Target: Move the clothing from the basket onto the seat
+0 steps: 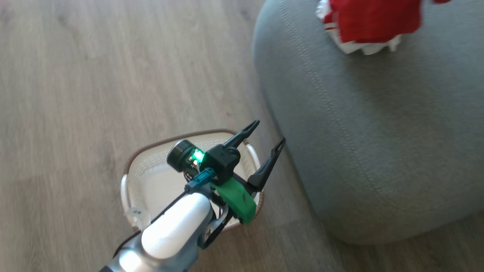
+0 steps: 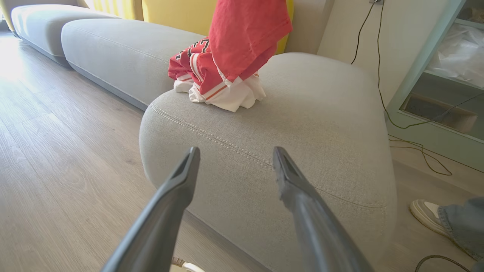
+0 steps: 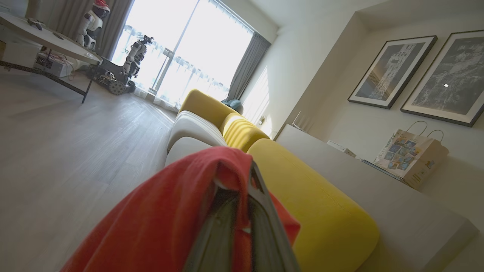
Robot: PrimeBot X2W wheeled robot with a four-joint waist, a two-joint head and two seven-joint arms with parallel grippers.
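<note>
- The left arm reaches forward over the basket (image 1: 151, 148). Its pale forearm rises from the lower edge of the head view, and the left claw (image 1: 269, 132) points toward the seat (image 1: 378, 132) with its two dark fingers spread wide and nothing between them.
- The right claw (image 3: 244, 196) is clamped shut on the clothing (image 2: 242, 34). Red cloth drapes over one finger and hides its tip.
- That red piece hangs down over the seat, and its lower edge seems to reach a crumpled red-and-white heap lying on the cushion near the rounded edge.
- The top of the hanging cloth is cut off by the upper edge of the head view and of the left wrist view.
- The left arm covers much of the basket, which stands on the wooden floor (image 1: 75, 94) just beside the seat.
- Black-and-white lettering shows on a fold of the heap but is too creased to read.
- A small tag (image 1: 136, 212) on the basket's handle is too blurred to read.
- A person's shoe (image 2: 426, 214) rests on the floor beyond the seat.
</note>
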